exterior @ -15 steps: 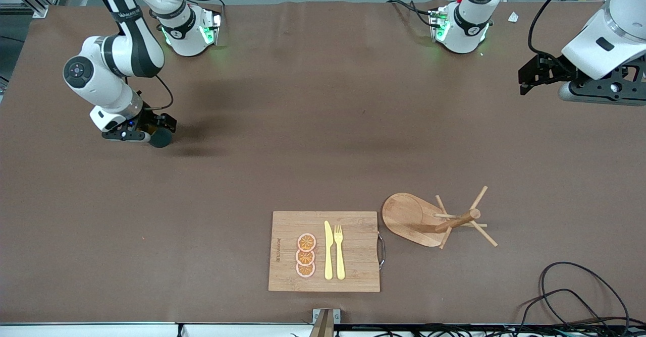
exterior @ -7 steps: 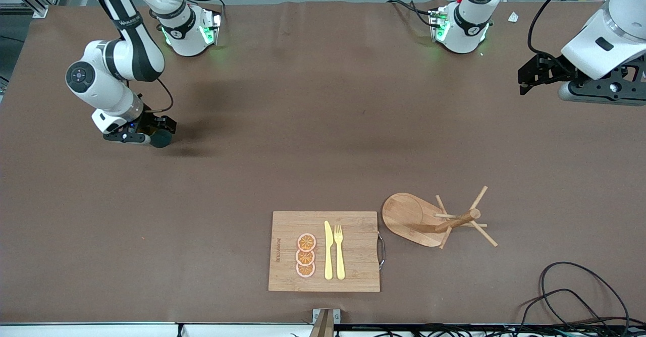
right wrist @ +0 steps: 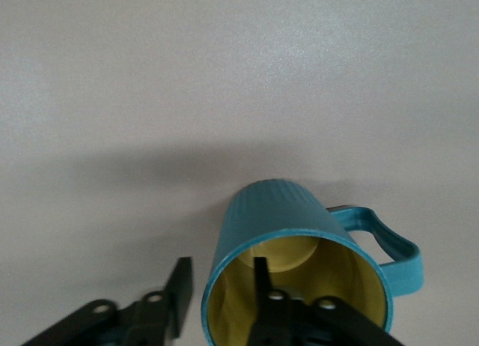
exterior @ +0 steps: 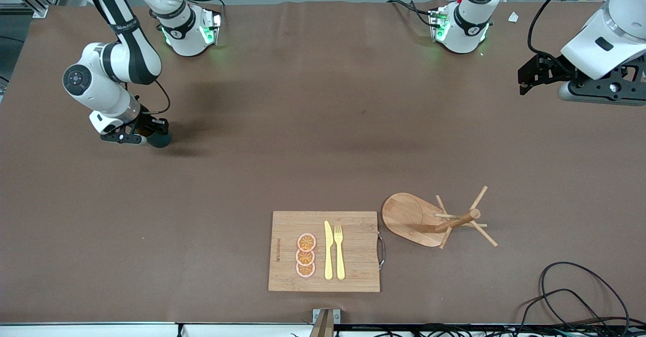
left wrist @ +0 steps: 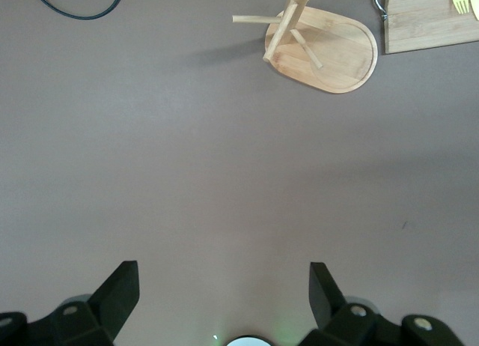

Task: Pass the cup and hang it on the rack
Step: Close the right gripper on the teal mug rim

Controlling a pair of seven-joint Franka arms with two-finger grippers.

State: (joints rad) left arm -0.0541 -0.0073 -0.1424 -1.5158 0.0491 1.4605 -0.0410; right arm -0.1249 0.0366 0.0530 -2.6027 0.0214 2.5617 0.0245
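Observation:
The dark teal cup stands on the brown table at the right arm's end; the right wrist view shows its ribbed wall, yellow inside and side handle. My right gripper is closing and astride the cup's rim, with one finger inside the cup and one outside, a gap showing at the outer finger. The wooden rack stands near the front camera beside the cutting board, also in the left wrist view. My left gripper waits open and empty above the table at the left arm's end.
A bamboo cutting board with orange slices, a yellow knife and a fork lies near the front edge, next to the rack. Black cables lie at the front corner toward the left arm's end.
The right arm's wrist has shifted slightly and its gripper has settled closer around the cup's rim. The cup stays in place. The left arm has not moved.

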